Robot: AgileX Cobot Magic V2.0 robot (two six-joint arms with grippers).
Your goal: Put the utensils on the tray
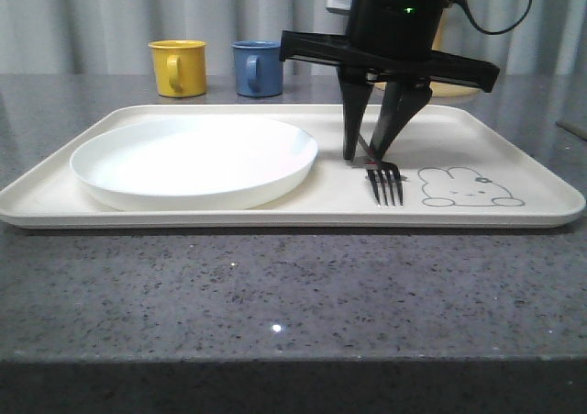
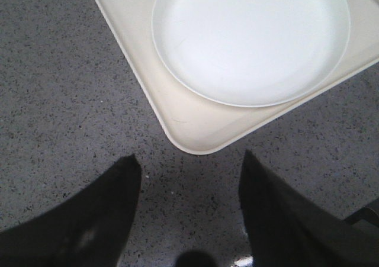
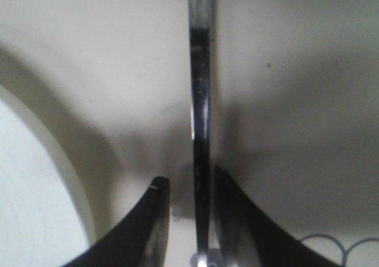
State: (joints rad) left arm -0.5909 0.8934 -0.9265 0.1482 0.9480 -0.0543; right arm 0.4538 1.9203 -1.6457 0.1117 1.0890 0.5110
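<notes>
A silver fork lies on the cream tray, tines toward the front edge, between the white plate and the rabbit drawing. My right gripper stands over its handle with a finger on each side. In the right wrist view the dark handle runs between the fingers of the right gripper, close against one finger, with a gap to the other; the jaws are open. My left gripper hangs open over bare table, just off a corner of the tray.
The white round plate takes up the tray's left half. A yellow mug and a blue mug stand behind the tray. Speckled grey table stretches in front of the tray.
</notes>
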